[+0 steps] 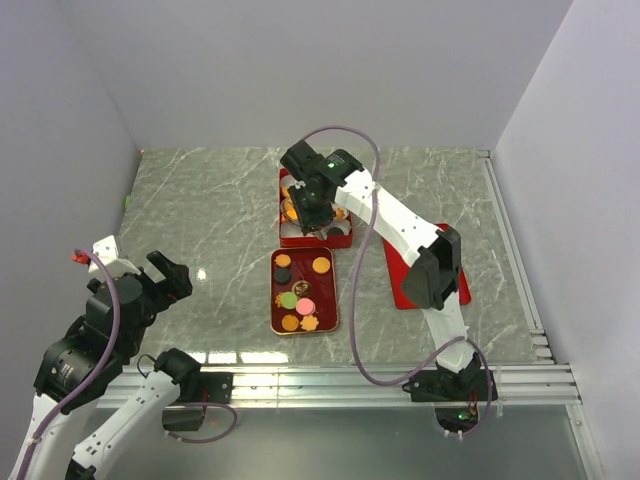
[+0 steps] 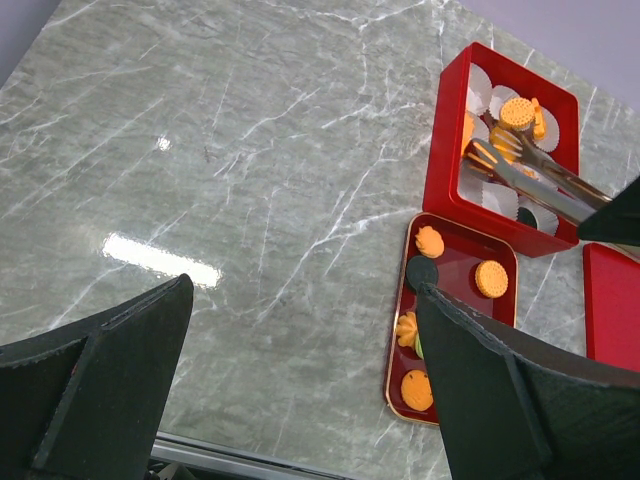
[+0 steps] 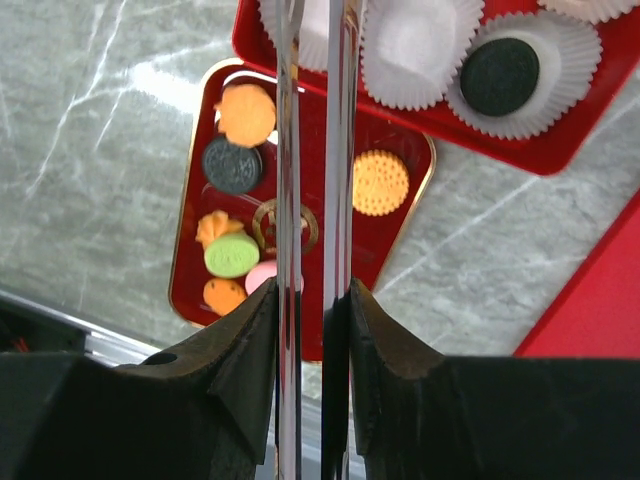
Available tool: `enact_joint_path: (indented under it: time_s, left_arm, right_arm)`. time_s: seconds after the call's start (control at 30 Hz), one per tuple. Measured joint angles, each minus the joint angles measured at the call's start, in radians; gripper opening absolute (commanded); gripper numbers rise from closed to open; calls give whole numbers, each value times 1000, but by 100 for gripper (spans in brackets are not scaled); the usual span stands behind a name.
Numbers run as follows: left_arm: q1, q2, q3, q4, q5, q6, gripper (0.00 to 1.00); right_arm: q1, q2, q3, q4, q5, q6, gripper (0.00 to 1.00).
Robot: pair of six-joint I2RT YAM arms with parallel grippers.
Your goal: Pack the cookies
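Right gripper point(image 3: 312, 310) clamps slim silver metal tongs point(image 2: 535, 183), tips over the red square box point(image 2: 443, 150). Left gripper point(image 1: 172, 277), well apart from it, gapes empty.

Across the left half of the top view the marble table point(image 1: 200, 210) lies bare, so my left gripper point(image 1: 172, 278), jaws wide, can pass freely there. At centre the red box point(image 1: 315, 243) and small tray point(image 1: 325, 290) crowd together. My right arm point(image 1: 395, 215) and the tongs point(image 2: 540, 185) hang over the box, and a red lid point(image 1: 394, 272) fills the right.
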Motion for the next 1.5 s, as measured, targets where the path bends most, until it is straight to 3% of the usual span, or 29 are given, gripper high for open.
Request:
enact_joint_path:
  time_s: [0.33, 0.43, 1.0, 1.17, 1.23, 1.5]
  left_arm:
    - [0, 4, 0, 0, 6, 1, 99]
    - [-1, 6, 0, 1, 8, 1, 100]
    - [-6, 19, 0, 1, 10, 2, 99]
    - [-6, 22, 0, 1, 10, 2, 99]
    - [-6, 28, 0, 1, 10, 2, 99]
    - [-6, 52, 0, 0, 11, 3, 99]
  right_arm:
    - [-3, 37, -1, 10, 3, 6, 53]
    - [-4, 37, -13, 12, 9, 4, 54]
    - [-12, -20, 50, -6, 3, 23, 50]
    - [2, -140, -34, 78, -89, 40, 49]
    - [13, -148, -34, 117, -138, 52, 44]
    - [103, -37, -74, 378, -302, 130, 44]
